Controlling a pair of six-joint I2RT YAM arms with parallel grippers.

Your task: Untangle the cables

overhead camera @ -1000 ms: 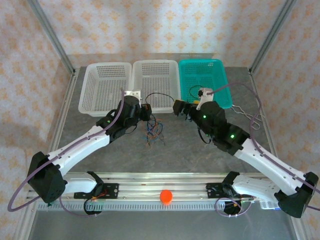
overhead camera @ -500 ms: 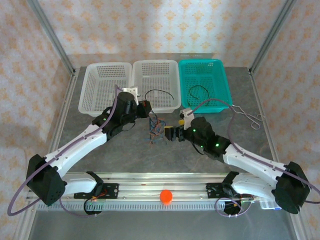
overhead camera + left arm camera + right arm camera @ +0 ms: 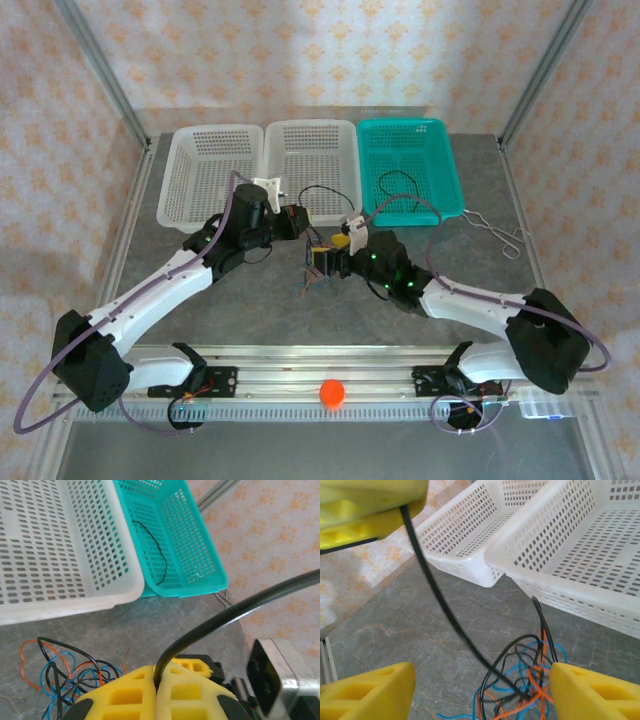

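Observation:
The cables (image 3: 313, 268) lie as a tangle of black, blue and orange wires on the grey table in front of the middle basket. My left gripper (image 3: 293, 222) is shut on one black cable (image 3: 210, 625), pinched between its yellow fingers (image 3: 125, 695). That strand runs down from the left gripper's fingers (image 3: 365, 510) into the tangle (image 3: 535, 680). My right gripper (image 3: 325, 258) hangs open just over the tangle, its fingers (image 3: 370, 692) on either side of the wires. Another black cable (image 3: 395, 181) rests in the teal basket (image 3: 440, 135).
Three baskets stand in a row at the back: two white ones (image 3: 200, 215) (image 3: 345, 135) and the teal one. Silver forceps (image 3: 497, 236) lie on the table right of the teal basket. An orange ball (image 3: 332, 392) sits on the front rail.
The right arm swung left from the teal basket to the tangle, and its jaws have narrowed somewhat. The left gripper stayed shut on the black cable, barely moving.

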